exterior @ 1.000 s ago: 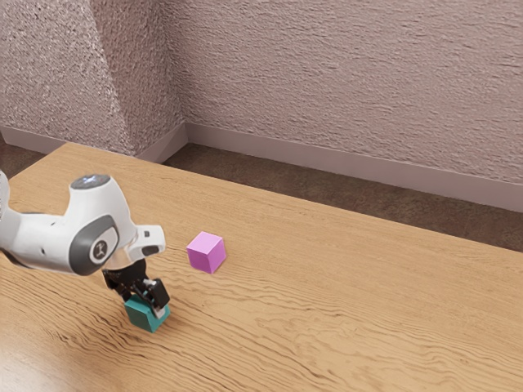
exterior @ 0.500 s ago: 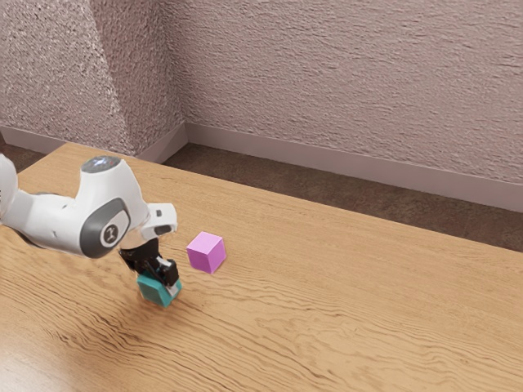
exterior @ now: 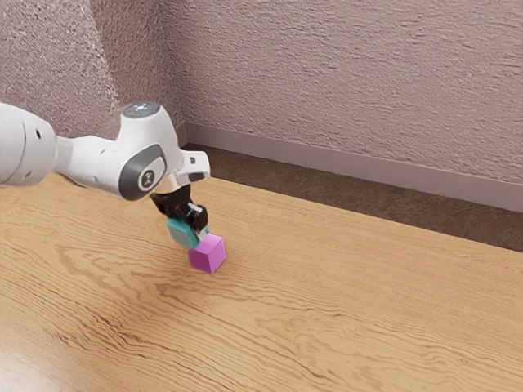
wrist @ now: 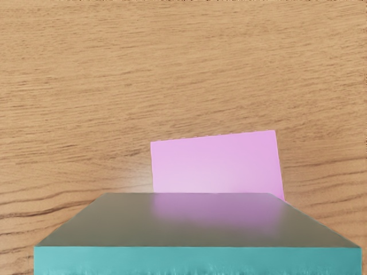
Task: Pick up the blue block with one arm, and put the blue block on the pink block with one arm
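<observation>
Since a second ago the arm [exterior: 98,163] has carried the blue block [exterior: 181,234] up off the table [exterior: 343,318] and across to the pink block [exterior: 207,253].

In the exterior view, the black gripper [exterior: 186,224] points down with its fingers closed narrowly on the blue block, which looks more teal than blue. The blue block hangs clear of the wood, tilted. It sits just above the pink block's upper corner on the exterior view's left, and whether the two touch cannot be told. The pink block rests on the table, with the wall [exterior: 351,73] well behind it.

In the wrist view, the blue block [wrist: 195,229] lies right under the hand. The pink block [wrist: 217,163] lies lower, and its near edge is hidden behind the blue block. Wood grain of the table [wrist: 114,69] surrounds the pink block.
</observation>
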`<state>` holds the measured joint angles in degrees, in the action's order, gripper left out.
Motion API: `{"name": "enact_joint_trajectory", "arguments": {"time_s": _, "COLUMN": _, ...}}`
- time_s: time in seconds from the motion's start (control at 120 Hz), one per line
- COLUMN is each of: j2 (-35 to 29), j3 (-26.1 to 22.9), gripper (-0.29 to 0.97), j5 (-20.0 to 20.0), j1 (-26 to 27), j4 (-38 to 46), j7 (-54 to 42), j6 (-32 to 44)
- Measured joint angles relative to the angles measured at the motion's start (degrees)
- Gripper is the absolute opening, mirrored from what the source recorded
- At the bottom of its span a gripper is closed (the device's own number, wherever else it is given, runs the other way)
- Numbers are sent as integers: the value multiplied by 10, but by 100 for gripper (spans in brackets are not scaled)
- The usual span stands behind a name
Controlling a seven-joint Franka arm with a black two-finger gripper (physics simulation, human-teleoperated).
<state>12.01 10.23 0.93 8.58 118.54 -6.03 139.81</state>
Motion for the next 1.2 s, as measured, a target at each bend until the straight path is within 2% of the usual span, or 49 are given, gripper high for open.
{"name": "enact_joint_trajectory", "arguments": {"time_s": 0.5, "j2": 50, "j3": -25, "gripper": 32, "j5": -5, "j1": -16, "j4": -58, "j7": 4, "j6": -24}}
{"name": "enact_joint_trajectory", "arguments": {"time_s": 0.575, "j2": 51, "j3": -26, "gripper": 43, "j5": -9, "j1": -17, "j4": -58, "j7": 1, "j6": -25}}
{"name": "enact_joint_trajectory", "arguments": {"time_s": 0.767, "j2": 45, "j3": -32, "gripper": 56, "j5": -16, "j1": -16, "j4": -58, "j7": -9, "j6": -27}}
{"name": "enact_joint_trajectory", "arguments": {"time_s": 0.983, "j2": -51, "j3": -30, "gripper": 64, "j5": -18, "j1": -4, "j4": -82, "j7": -15, "j6": -54}}
{"name": "enact_joint_trajectory", "arguments": {"time_s": 1.075, "j2": -90, "j3": -29, "gripper": 65, "j5": -19, "j1": -8, "j4": -144, "j7": -7, "j6": -137}}
{"name": "enact_joint_trajectory", "arguments": {"time_s": 1.2, "j2": -136, "j3": -33, "gripper": 66, "j5": -19, "j1": -20, "j4": -156, "j7": 9, "j6": -243}}
